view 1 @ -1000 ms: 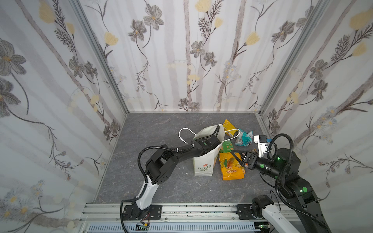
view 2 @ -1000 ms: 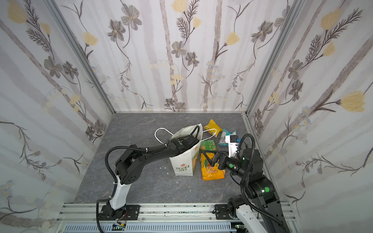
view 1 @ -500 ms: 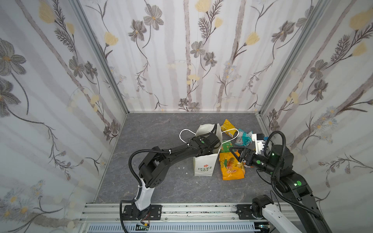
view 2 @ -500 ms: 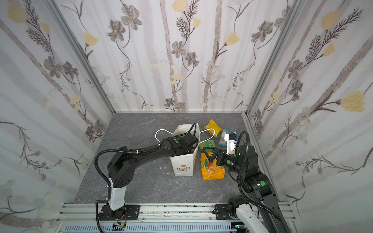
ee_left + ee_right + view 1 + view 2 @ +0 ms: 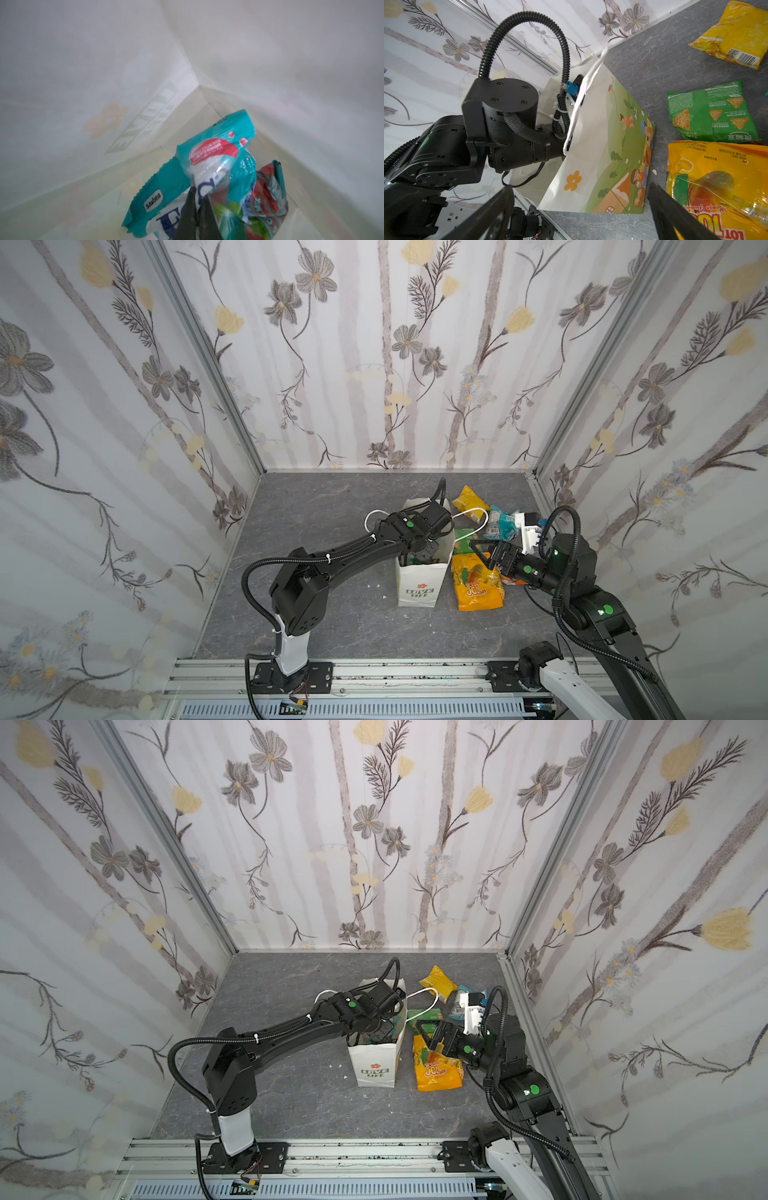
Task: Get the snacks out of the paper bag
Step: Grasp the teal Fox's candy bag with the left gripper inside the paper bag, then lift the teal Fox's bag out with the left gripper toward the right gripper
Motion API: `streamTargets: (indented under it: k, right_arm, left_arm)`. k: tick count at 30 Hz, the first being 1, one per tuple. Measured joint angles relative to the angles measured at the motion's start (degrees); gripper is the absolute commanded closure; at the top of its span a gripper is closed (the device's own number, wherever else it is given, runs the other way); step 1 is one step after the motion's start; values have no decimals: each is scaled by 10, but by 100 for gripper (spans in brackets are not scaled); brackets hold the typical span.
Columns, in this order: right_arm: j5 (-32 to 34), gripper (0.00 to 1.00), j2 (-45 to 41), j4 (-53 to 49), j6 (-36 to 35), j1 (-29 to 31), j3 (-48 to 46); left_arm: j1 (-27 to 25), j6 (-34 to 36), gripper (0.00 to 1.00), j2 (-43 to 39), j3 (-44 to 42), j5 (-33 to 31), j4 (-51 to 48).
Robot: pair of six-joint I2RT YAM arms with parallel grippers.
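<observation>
The white paper bag (image 5: pixel 419 589) (image 5: pixel 376 1071) stands upright mid-floor, with its "LOVE LIFE" print facing the front. My left arm reaches down through its mouth. In the left wrist view my left gripper (image 5: pixel 198 192) is shut on a teal snack packet (image 5: pixel 207 149) partway up inside the bag. A red packet (image 5: pixel 268 193) lies beside it. My right gripper (image 5: pixel 482 553) (image 5: pixel 579 187) hangs open just right of the bag, over the large orange pouch (image 5: pixel 478 589) (image 5: pixel 716 187). It holds nothing.
Right of the bag lie a green packet (image 5: pixel 463 537) (image 5: pixel 710 116), a yellow packet (image 5: pixel 469 504) (image 5: pixel 735 35) and a teal packet (image 5: pixel 498 524). The bag's cord handle (image 5: pixel 471 516) droops toward them. The right wall stands close behind my right arm.
My left gripper has risen from near the bag's bottom, still inside the bag. My right gripper has edged a little toward the bag and stayed open.
</observation>
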Motion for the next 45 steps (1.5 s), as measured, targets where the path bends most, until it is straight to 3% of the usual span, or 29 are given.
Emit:
streamTargets:
  k: [27,36,45]
  right_arm:
    - [17,0,-40,-1,9,1,54]
    - [24,0,-47,33,11,2,70]
    - [-35,0,-30,141,28,17,67]
  left_arm:
    - [0,6,100,-139,75,-21,-19]
    - [0,-2,100,-187,138,7,-25]
    - [0,-62,100,-173,220,74,-44]
